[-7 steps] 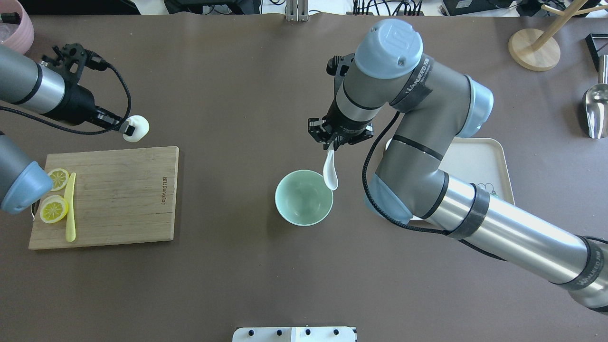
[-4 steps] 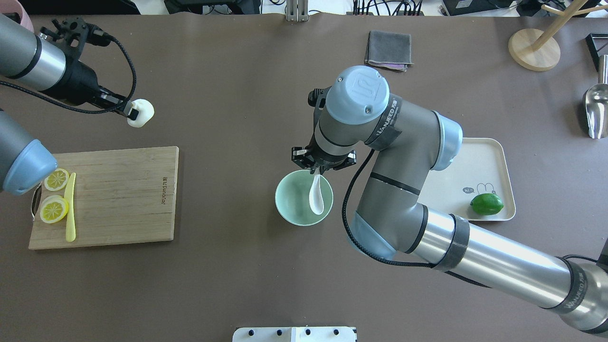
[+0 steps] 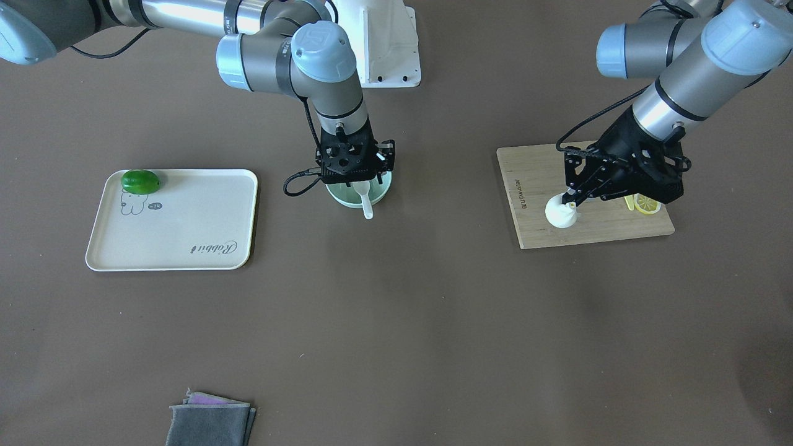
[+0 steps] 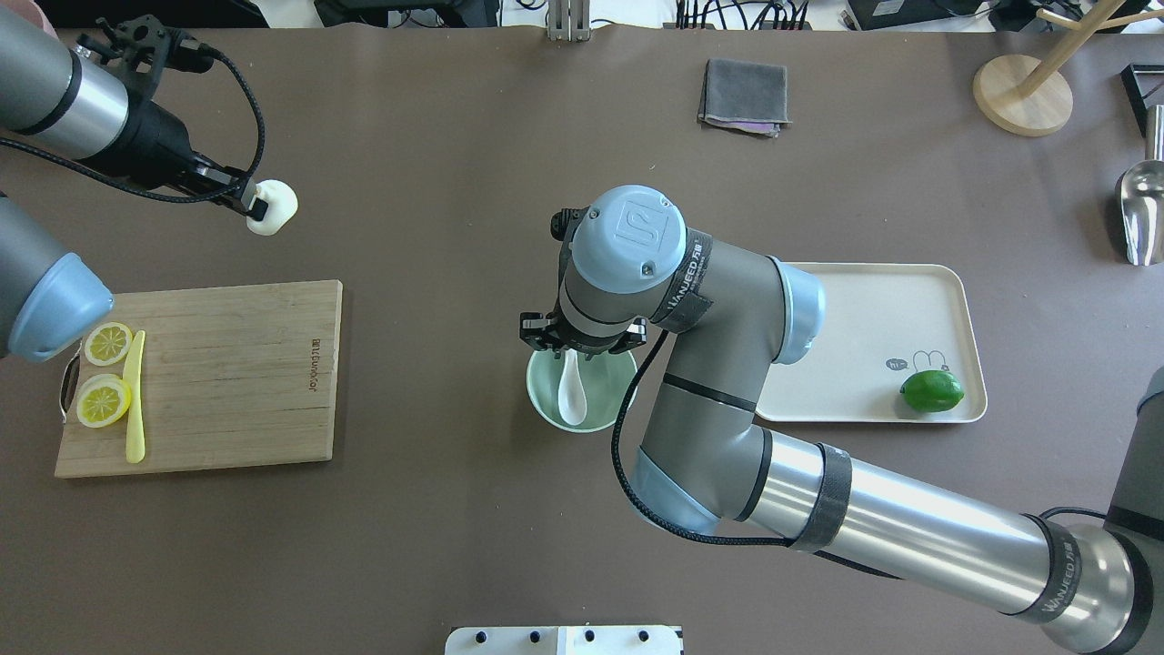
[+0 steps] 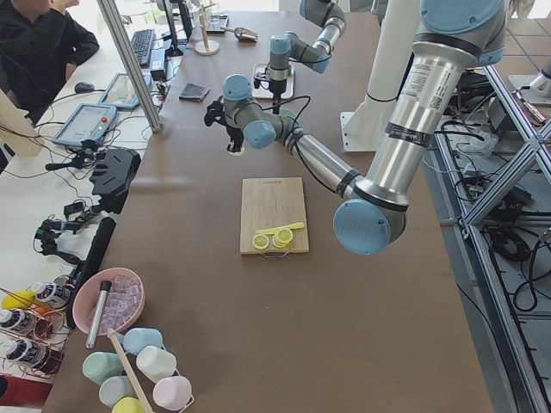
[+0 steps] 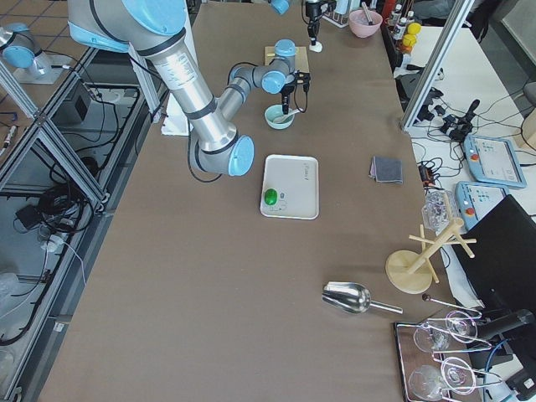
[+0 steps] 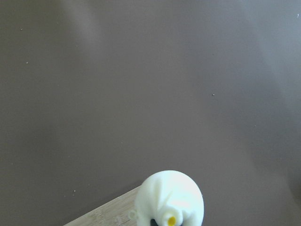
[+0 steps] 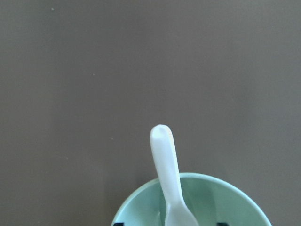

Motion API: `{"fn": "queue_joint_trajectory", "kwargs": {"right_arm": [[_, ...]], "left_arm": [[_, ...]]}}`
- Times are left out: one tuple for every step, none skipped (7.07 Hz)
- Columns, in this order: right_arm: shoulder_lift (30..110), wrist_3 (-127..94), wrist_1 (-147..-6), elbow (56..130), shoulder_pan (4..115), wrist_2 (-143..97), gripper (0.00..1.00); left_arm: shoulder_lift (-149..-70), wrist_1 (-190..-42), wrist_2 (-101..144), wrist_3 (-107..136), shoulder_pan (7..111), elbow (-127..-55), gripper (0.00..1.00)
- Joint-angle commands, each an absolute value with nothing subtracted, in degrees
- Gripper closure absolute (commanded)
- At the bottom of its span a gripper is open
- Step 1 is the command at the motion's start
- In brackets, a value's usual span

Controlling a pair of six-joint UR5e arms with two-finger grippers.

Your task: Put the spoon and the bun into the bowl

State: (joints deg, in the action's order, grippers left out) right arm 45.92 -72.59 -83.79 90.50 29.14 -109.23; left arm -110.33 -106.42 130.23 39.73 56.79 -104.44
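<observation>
As seen from the front, the short cream-white soup spoon (image 3: 367, 204) lies in the round mint-green bowl (image 3: 344, 199) under the right hand (image 3: 354, 179), handle overhanging. Overhead, the left hand (image 4: 256, 208) pinches the small white pleated bun (image 4: 275, 206) aloft, well apart; likely soft, squeeze lightly. Right wrist: fingertips (image 8: 117, 223) wide of the stiff spoon.

The tray (image 3: 186, 210) reads "Rabbit" in script, at the end away from its lime (image 3: 140, 181); the cutting board's (image 3: 539, 167) stamp is unclear.
</observation>
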Motion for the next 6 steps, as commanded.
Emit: {"fn": "queue_joint_trajectory", "kwargs": {"right_arm": [[46.49,-70.94,-84.29,91.32,36.25,-117.10,0.00],[48.76,-68.06,-84.29,92.62,40.04,-119.94,0.00],[53.74,-63.94,-84.20,96.03,42.51,-121.01,0.00],[57.62,-56.07,-84.20,97.80,45.06,-121.63,0.00],[60.44,-50.24,-84.20,97.74,48.57,-124.16,0.00],[63.60,-44.18,-84.20,97.82,51.74,-126.02,0.00]], "left_arm": [[-113.45,-106.61,129.82,47.49,54.08,-104.94,1.00],[-115.73,-106.70,127.81,52.16,49.62,-105.29,1.00],[-118.36,-106.70,121.27,57.34,42.78,-105.21,1.00],[-120.48,-106.70,116.76,60.44,37.06,-104.94,1.00],[-121.37,-106.70,114.72,62.56,33.78,-104.77,1.00],[-123.64,-106.79,112.96,64.23,31.05,-103.55,1.00]]}}
